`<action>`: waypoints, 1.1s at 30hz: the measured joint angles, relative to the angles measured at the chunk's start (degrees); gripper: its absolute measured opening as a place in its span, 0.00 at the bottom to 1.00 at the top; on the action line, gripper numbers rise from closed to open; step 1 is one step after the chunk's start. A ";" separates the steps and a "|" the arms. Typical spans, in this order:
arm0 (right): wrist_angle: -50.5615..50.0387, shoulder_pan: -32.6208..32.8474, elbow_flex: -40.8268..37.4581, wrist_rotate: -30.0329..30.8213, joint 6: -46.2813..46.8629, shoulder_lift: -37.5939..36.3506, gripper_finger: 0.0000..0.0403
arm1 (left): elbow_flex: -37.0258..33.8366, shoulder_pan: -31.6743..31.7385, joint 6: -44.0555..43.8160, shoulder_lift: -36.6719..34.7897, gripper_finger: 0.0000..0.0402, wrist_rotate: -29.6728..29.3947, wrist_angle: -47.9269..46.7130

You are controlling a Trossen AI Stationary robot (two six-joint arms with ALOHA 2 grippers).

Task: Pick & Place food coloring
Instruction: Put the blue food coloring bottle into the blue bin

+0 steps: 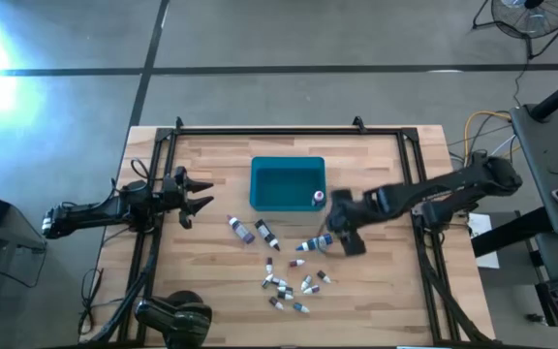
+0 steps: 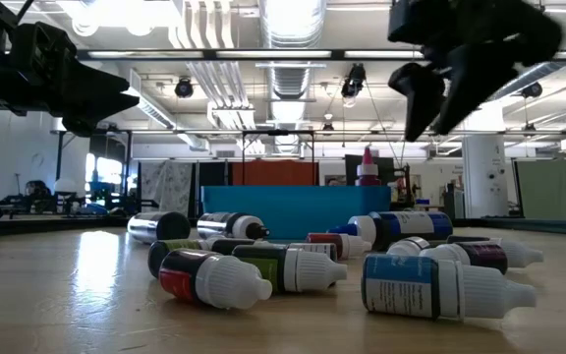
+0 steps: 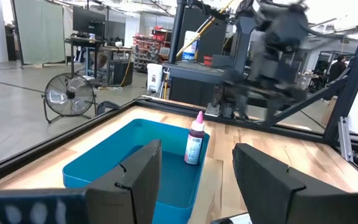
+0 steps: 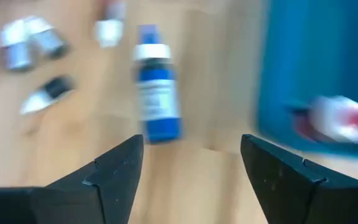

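Loose bottles (image 2: 430, 285): a scatter lying on their sides on the table (image 1: 386, 301), nearest the low camera and in front of the bin (image 1: 287, 184). Long axes run flat along the wood, caps pointing every way; no common heading.

Blue bottle (image 4: 156, 93): lies flat just beside the bin's front right corner, directly ahead of the right gripper (image 4: 191, 180). Its long axis runs straight away from the fingers, blue cap at the far end.

Pink-capped bottle (image 3: 194, 138): stands upright inside the bin at its right wall, cap up, long axis vertical. Nothing grips it.

Right gripper: jaws spread and empty, above the table between the bin and the scatter.

Left gripper (image 1: 200, 192): waits off the bin's left side, fingers (image 3: 135, 180) apart, nothing between them.

Step, as judged: one bottle is placed and the next pick is due. That likely calls for dropping over the blue bottle with the jaws straddling its body across the long axis, then closing. Risk: a round body may roll from a skewed pinch.
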 joint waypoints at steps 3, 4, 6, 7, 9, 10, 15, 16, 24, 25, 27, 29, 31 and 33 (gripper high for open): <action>4.08 3.66 -0.35 0.22 -3.64 3.29 0.64 | 0.01 0.01 0.00 0.00 0.44 0.00 0.00; 6.06 4.20 -0.31 0.42 -4.06 4.25 0.64 | 0.01 0.01 0.00 0.00 0.44 0.00 0.00; 9.11 4.57 0.33 0.61 -4.27 6.45 0.62 | 0.02 0.01 0.00 0.00 0.44 0.00 0.00; 10.72 4.50 0.86 0.71 -4.23 7.67 0.62 | 0.00 0.01 0.00 0.02 0.44 0.00 0.00; 12.33 4.29 2.20 0.91 -4.24 10.25 0.61 | 0.02 -0.01 0.00 0.00 0.44 0.00 0.00; 12.33 4.29 3.06 0.94 -4.21 11.67 0.61 | 0.02 0.01 0.00 0.00 0.44 0.00 0.00; 12.49 4.45 8.59 0.47 -3.82 19.88 0.63 | 0.02 0.01 0.00 0.04 0.44 0.00 0.00; 12.53 4.41 9.67 0.58 -3.62 21.56 0.63 | 0.02 0.01 -0.02 0.05 0.44 0.00 0.00; 5.39 4.08 16.53 6.39 0.27 29.47 0.64 | 0.02 -0.01 0.00 0.09 0.44 0.00 0.00; 4.84 4.05 16.82 5.91 0.45 30.09 0.63 | 0.02 0.00 -0.02 0.13 0.44 0.00 -0.01; 3.70 3.99 17.29 4.65 1.27 31.05 0.61 | 0.00 0.00 -0.01 0.15 0.44 0.00 -0.02; 3.45 3.88 17.66 3.51 2.44 31.81 0.60 | 0.01 0.01 0.00 0.17 0.44 0.00 -0.02; 2.37 3.74 18.11 3.17 3.40 32.67 0.58 | 0.00 -0.01 0.00 0.17 0.44 0.00 -0.02; 1.64 3.60 18.80 2.93 3.81 33.33 0.56 | 0.00 0.00 0.00 0.17 0.44 0.00 -0.02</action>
